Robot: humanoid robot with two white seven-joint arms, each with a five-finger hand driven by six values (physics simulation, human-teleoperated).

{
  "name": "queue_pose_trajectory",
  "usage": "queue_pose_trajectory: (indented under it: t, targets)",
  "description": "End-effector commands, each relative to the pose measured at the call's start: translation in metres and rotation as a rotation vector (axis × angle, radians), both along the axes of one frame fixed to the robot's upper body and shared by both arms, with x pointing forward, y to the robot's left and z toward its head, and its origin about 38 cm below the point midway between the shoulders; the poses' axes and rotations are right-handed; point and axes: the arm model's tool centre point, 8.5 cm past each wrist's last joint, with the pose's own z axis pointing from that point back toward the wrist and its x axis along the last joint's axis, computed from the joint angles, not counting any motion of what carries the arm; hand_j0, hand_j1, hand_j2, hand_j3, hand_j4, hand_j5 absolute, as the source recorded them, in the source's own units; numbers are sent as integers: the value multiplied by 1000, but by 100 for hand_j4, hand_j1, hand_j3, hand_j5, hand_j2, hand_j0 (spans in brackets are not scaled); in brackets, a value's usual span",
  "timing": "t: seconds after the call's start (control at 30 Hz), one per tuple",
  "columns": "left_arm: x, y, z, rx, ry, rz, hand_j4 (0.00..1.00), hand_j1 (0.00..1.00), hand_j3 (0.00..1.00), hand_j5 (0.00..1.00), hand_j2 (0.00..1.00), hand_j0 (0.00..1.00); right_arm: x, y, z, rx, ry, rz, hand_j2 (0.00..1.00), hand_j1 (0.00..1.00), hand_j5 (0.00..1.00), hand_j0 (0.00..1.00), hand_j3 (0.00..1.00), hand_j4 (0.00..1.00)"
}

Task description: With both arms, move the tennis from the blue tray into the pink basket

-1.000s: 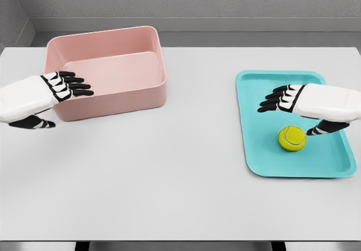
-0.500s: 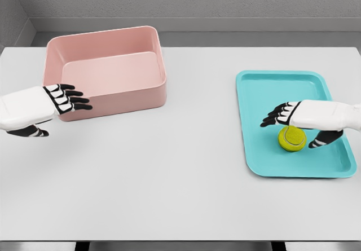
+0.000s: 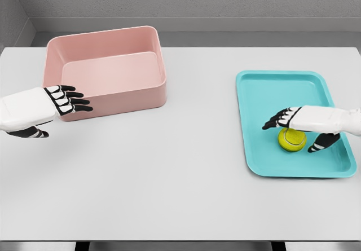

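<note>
Right now your right robot hand (image 3: 299,128) sits low over the tennis ball (image 3: 291,140), which lies in the blue tray (image 3: 256,107), toward the tray's near edge and a little right of its middle. The fingers (image 3: 276,120) reach out past the ball's far-left side, loosely spread, and the thumb (image 3: 322,142) hangs off the ball's right side; the palm covers the ball's top, but you cannot tell whether it touches, and nothing is gripped. The blue tray itself lies flat on the white desk (image 3: 180,166). Well apart to the tray's left stands the pink basket (image 3: 107,71), near the desk's far edge. Your left robot hand (image 3: 42,109) hovers just beside the basket's near-left corner, fingers (image 3: 72,99) stretched out and slightly fanned against the front wall, holding nothing.
</note>
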Motion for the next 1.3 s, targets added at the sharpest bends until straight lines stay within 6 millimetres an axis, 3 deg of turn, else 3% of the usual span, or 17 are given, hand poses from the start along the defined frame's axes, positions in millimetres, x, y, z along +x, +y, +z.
queue_pose_trajectory:
  t: [0.0, 0.2, 0.4, 0.57, 0.6, 0.97, 1.27]
  targets:
    - [0, 0, 1, -6, 1, 1, 100, 100, 100, 100, 100, 100, 1, 6, -4, 5, 1, 8, 100, 100, 100, 100, 100, 100]
    - [0, 0, 1, -6, 1, 0, 100, 100, 100, 100, 100, 100, 0, 8, -8, -13, -2, 18, 100, 100, 100, 100, 100, 100]
    - [-2, -4, 2, -8, -1, -13, 100, 100, 100, 100, 100, 100, 1, 7, -8, -32, -10, 17, 87, 87, 87, 87, 87, 87]
    - [-2, -4, 2, -8, -3, -13, 100, 100, 100, 100, 100, 100, 1, 6, -11, -42, -7, 18, 86, 86, 86, 86, 86, 86]
    - [-2, -4, 2, -8, -3, -13, 100, 100, 100, 100, 100, 100, 1, 5, -12, -55, -11, 20, 82, 82, 82, 82, 82, 82]
    - [-2, -4, 2, -8, -3, -13, 100, 100, 100, 100, 100, 100, 0, 8, -16, -62, -8, 25, 76, 76, 76, 76, 76, 76]
    - [-2, -4, 3, -8, -4, -13, 100, 100, 100, 100, 100, 100, 0, 6, -17, -67, -8, 22, 65, 65, 65, 65, 65, 65]
